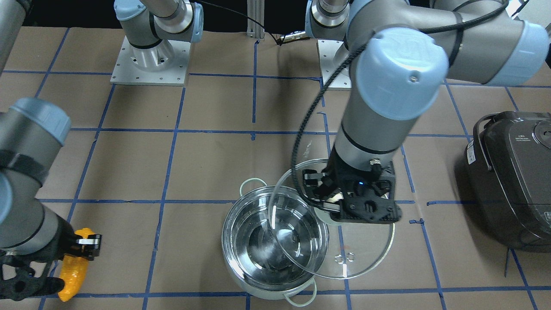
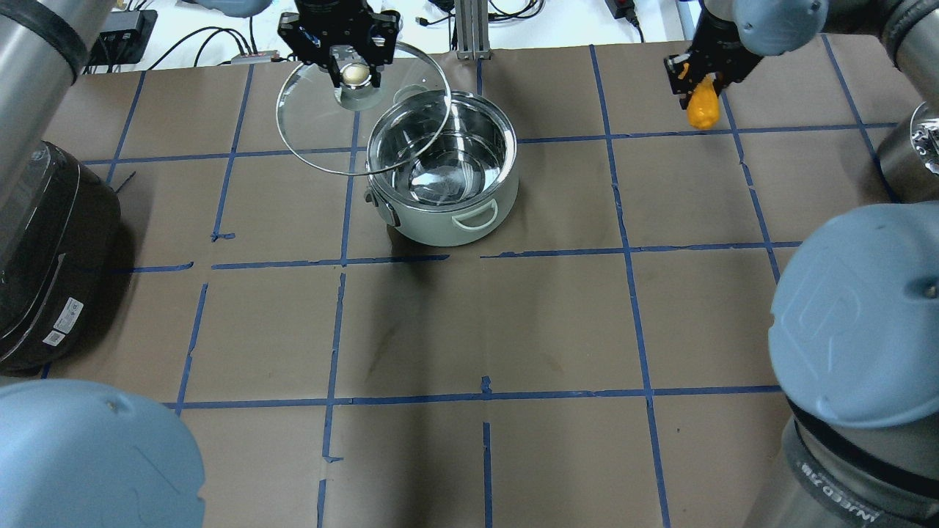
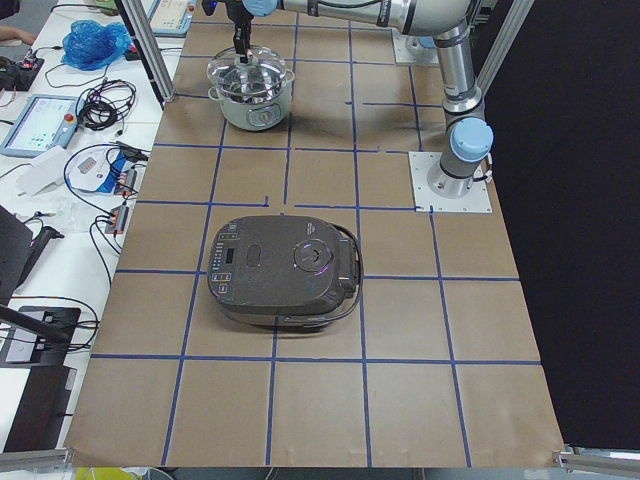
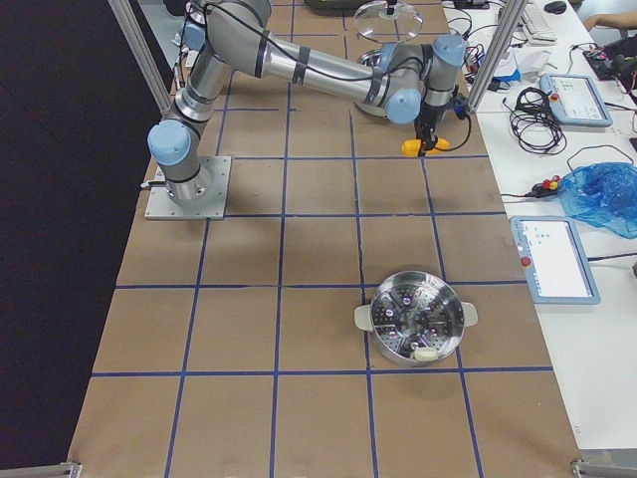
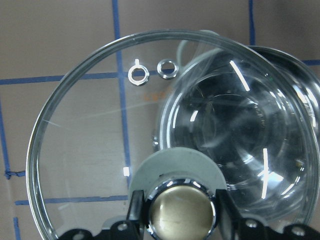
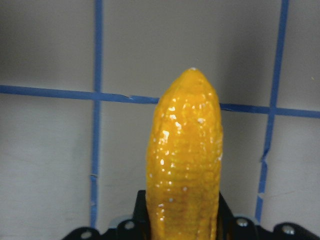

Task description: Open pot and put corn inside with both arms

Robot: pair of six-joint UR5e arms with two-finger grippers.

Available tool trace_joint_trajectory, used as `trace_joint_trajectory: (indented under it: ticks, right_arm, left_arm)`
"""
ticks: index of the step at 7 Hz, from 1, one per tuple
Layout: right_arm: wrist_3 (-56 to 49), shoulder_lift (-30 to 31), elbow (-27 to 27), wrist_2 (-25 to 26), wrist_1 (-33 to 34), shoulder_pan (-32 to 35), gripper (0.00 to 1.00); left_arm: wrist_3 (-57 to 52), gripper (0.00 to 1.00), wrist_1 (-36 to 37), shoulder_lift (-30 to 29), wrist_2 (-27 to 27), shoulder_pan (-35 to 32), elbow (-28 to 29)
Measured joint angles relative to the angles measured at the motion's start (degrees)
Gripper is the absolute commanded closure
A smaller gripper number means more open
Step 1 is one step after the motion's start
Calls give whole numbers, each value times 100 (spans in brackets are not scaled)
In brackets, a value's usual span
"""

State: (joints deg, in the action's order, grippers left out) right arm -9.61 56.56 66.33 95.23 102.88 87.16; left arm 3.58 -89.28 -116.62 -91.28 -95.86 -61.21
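**Pot** (image 2: pixel 429 229): stainless steel, pale loop handles. Stands uncovered at the far middle of the taped table (image 2: pixel 469 323).

**Glass lid** (image 2: pixel 308 132): held in the air, offset to the pot's left. Its edge overlaps the pot's rim.

**Left gripper** (image 2: pixel 356 72): fingers clamped on the lid's knob (image 5: pixel 181 212).

**Corn** (image 2: pixel 702 110): at the far right of the table, well apart from the pot. Gripped around its middle, held roughly level.

**Right gripper** (image 2: pixel 702 82): closed around the corn.

**Rice cooker** (image 3: pixel 285 268): dark, at the table's left end.
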Motion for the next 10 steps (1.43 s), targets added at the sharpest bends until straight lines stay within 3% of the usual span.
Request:
trace_joint_trajectory:
  ticks: [2, 5, 7, 9, 10]
  right_arm:
    - [1013, -40, -718, -263, -450, 984, 92]
    - [2939, -531, -1127, -406, -437, 2218, 92]
    - [3424, -962, -1280, -389, -122, 2542, 91]
    - [3417, -1250, -1272, -405, 68, 2613, 78]
    - [3361, -1343, -1242, -427, 92, 2618, 59]
  left_arm:
    - [-889, 98, 242, -45, 6, 771, -185]
    - [-1550, 98, 1182, -182, 63, 1511, -1036]
    - [-1612, 98, 2122, -401, 93, 1588, -1675]
    - [-1618, 97, 2530, -698, 173, 1597, -1901]
    - [-1610, 67, 2577, -805, 261, 1596, -1928]
